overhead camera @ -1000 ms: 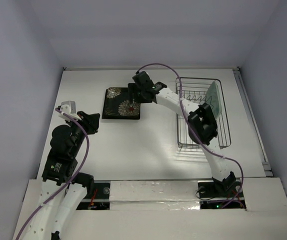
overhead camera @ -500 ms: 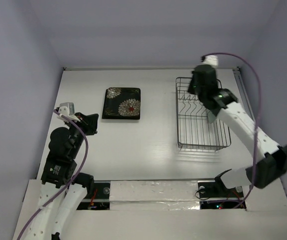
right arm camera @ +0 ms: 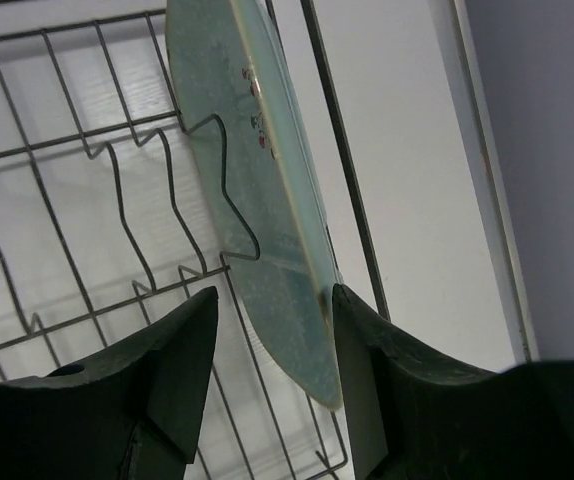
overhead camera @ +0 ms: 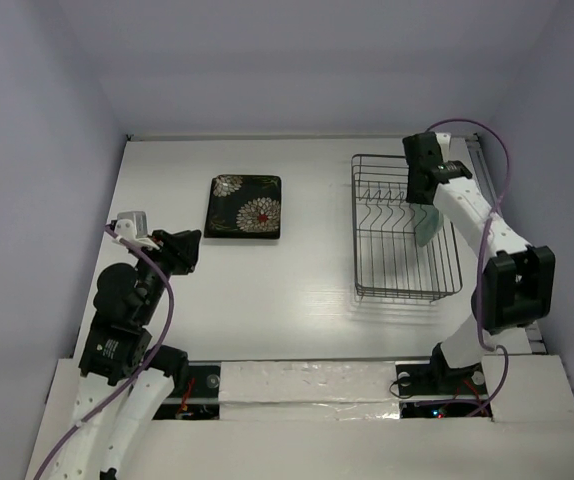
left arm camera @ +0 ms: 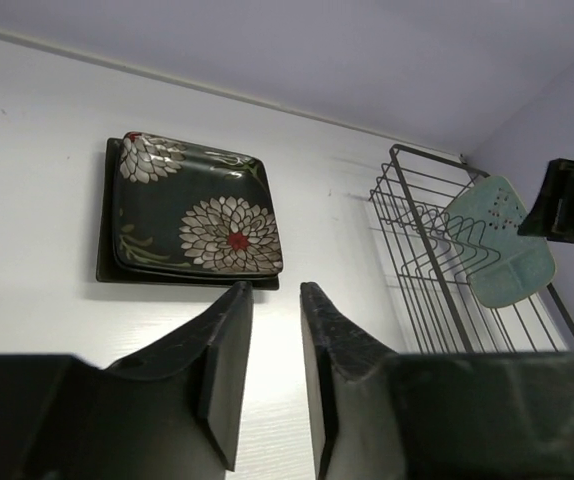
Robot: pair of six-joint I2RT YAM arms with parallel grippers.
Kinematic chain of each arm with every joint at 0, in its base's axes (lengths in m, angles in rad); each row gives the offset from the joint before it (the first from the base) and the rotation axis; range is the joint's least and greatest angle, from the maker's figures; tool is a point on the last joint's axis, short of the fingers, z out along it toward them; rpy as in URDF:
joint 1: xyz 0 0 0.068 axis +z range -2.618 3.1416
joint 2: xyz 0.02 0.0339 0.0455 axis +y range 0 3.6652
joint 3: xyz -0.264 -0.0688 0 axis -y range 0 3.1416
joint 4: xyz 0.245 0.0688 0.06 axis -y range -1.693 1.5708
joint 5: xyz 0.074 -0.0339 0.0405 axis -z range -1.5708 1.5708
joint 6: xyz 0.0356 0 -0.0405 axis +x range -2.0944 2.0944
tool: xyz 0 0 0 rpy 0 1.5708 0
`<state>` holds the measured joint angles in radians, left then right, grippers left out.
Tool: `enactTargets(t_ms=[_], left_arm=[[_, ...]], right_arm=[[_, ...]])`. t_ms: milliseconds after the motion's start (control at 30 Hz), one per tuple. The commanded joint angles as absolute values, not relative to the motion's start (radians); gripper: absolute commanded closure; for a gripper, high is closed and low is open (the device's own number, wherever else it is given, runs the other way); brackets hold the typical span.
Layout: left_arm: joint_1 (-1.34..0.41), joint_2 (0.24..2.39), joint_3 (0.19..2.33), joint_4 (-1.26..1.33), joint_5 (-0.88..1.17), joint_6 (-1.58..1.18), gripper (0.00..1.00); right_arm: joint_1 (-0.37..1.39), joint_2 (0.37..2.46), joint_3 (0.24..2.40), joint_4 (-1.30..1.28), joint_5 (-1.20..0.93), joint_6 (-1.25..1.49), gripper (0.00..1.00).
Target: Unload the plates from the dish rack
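The dish rack [overhead camera: 356, 230] stands at the right of the table. A pale mint plate [overhead camera: 427, 222] stands on edge at its right side. My right gripper [overhead camera: 423, 198] hangs over that plate. In the right wrist view the gripper [right arm camera: 272, 300] is open and straddles the lower edge of the mint plate [right arm camera: 257, 200], which lies close against the right finger [right arm camera: 377, 350]. A flowered black plate [overhead camera: 244, 207] lies on another dark square plate left of the rack. My left gripper [overhead camera: 185, 250] is near the table's left side, its jaws [left arm camera: 272, 300] slightly open and empty.
The left wrist view shows the flowered plate [left arm camera: 192, 210], the rack [left arm camera: 422, 240] and the mint plate [left arm camera: 497, 255] ahead. The rack's right rail [right arm camera: 345, 160] runs close beside the right finger. The enclosure's walls stand close to the left and right of the table.
My right arm swung from the flowered plates over to the rack's back right and now has its jaws around the mint plate's edge. The left arm barely moved.
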<state>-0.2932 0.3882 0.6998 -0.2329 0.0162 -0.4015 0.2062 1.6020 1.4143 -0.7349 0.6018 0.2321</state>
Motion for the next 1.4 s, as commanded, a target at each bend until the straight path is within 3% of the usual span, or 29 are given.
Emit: enactTargets(t_ms=[0, 200, 300, 533, 667, 1167, 1367], left_arm=[[-0.299, 0.368, 0.699, -0.196, 0.009, -0.397, 0.76], [-0.319, 0.368, 0.704, -0.186, 0.009, -0.399, 0.73], [-0.330, 0.356, 0.704, -0.198, -0.021, -0.397, 0.72], [-0.339, 0.345, 0.703, -0.201, -0.026, -0.399, 0.71], [-0.348, 0.344, 0.703, -0.204, -0.028, -0.399, 0.71], [-0.348, 0.374, 0.701, -0.206, -0.023, -0.399, 0.71], [-0.348, 0.377, 0.701, -0.207, -0.029, -0.400, 0.71]], right_arm=[[0.172, 1.661, 1.518, -0.801, 0.626, 0.187, 0.46], [0.152, 1.816, 1.627, -0.825, 0.692, 0.164, 0.48], [0.152, 1.871, 1.673, -0.851, 0.718, 0.158, 0.54], [0.152, 1.873, 1.669, -0.824, 0.758, 0.107, 0.86], [0.152, 1.787, 1.612, -0.746, 0.762, 0.029, 0.99], [0.222, 1.565, 1.698, -0.762, 0.876, -0.025, 1.00], [0.330, 1.451, 1.813, -0.821, 0.783, 0.103, 1.00]])
